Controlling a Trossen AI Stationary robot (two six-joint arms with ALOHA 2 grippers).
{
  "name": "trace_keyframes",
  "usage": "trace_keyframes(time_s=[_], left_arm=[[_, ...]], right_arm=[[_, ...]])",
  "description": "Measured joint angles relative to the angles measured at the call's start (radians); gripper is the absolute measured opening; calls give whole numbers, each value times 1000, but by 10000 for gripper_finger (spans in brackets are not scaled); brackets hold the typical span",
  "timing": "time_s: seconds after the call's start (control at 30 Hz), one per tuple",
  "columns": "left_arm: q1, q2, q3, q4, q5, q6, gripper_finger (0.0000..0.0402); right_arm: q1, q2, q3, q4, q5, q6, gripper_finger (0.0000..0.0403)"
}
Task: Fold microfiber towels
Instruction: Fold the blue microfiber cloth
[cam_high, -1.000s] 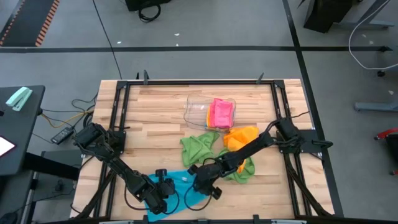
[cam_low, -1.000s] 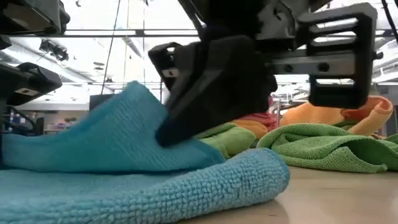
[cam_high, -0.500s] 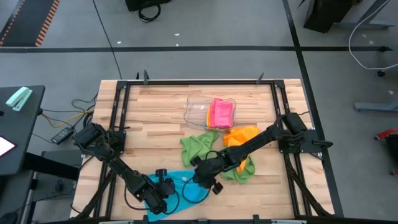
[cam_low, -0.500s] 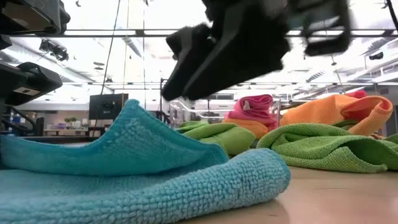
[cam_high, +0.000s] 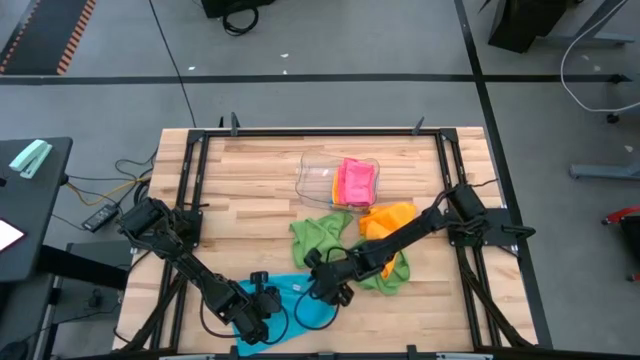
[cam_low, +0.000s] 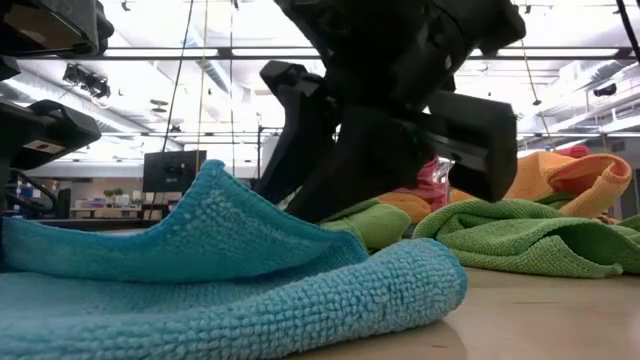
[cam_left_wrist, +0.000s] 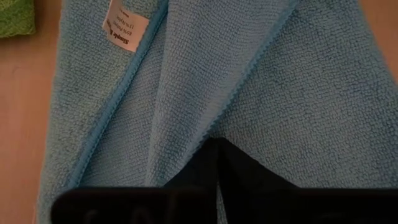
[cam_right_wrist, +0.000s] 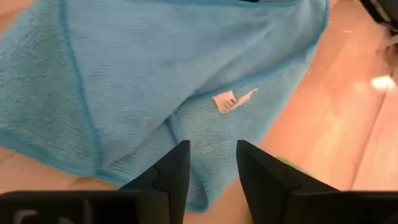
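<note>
Floor: grey (cam_high: 330, 90), crossed by dark lines.
Desk: pale wood planks (cam_high: 255, 180), black frame.
Ceiling: long light strips (cam_low: 150, 52).
Side table: black (cam_high: 30, 215), left of the desk.

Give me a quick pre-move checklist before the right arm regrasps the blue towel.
1. Left tool shut on blue towel: ok, fingers closed with cloth pinched between them.
2. Right tool open: ok, a gap shows between its fingers.
3. Right tool over the blue towel: ok, poised above the edge near the label.
4. Right tool empty: ok, nothing between its fingers.
5. Green towel apart from blue towel: ok, wood shows between them in the high view.
6. Blue towel flat: not ok, a ridge stands up.
</note>
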Motion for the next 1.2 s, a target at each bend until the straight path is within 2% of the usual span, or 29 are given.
trace_keyframes(time_s=[0.4, 0.67, 0.83, 0.93, 1.03, 1.2], left_arm=[[0, 0, 0, 1, 0, -5, 30], [0, 0, 0, 2, 0, -8, 11], [0, 0, 0, 3, 0, -9, 15], [0, 0, 0, 3, 0, -9, 26], [0, 0, 0, 3, 0, -9, 30], [0, 0, 0, 3, 0, -9, 20]], right_arm=[[-14, 0, -47, 26, -36, -15, 135], [-20, 0, -56, 48, 9, -19, 135], [-26, 0, -56, 49, 11, -21, 129], [-28, 0, -56, 53, 0, -21, 104], [-31, 0, -56, 55, -20, -8, 61], [-43, 0, -56, 54, -49, 47, 8]])
